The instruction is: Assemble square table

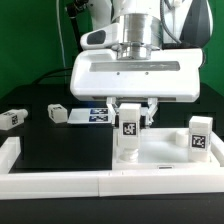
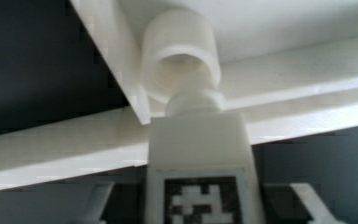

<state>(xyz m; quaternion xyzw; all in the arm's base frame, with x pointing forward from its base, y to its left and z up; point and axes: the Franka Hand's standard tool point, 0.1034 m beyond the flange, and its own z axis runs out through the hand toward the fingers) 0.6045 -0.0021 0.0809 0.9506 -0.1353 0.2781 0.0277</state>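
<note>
My gripper (image 1: 131, 116) is shut on a short white table leg (image 1: 130, 133) that bears a black-and-white tag. It holds the leg upright on the near left part of the white square tabletop (image 1: 165, 160). In the wrist view the leg (image 2: 197, 150) runs out from between my fingers (image 2: 101, 200), and its rounded end (image 2: 179, 62) meets the round socket in the tabletop's corner. A second leg (image 1: 200, 138) stands upright on the tabletop at the exterior view's right. Two more legs (image 1: 12, 117) (image 1: 58, 113) lie on the black table at the left.
Long white border rails run along the front (image 1: 100, 185) and the exterior view's left (image 1: 10, 152). The marker board (image 1: 98, 115) lies flat behind my gripper. The arm's wide white hand (image 1: 135, 72) hangs over the middle of the scene.
</note>
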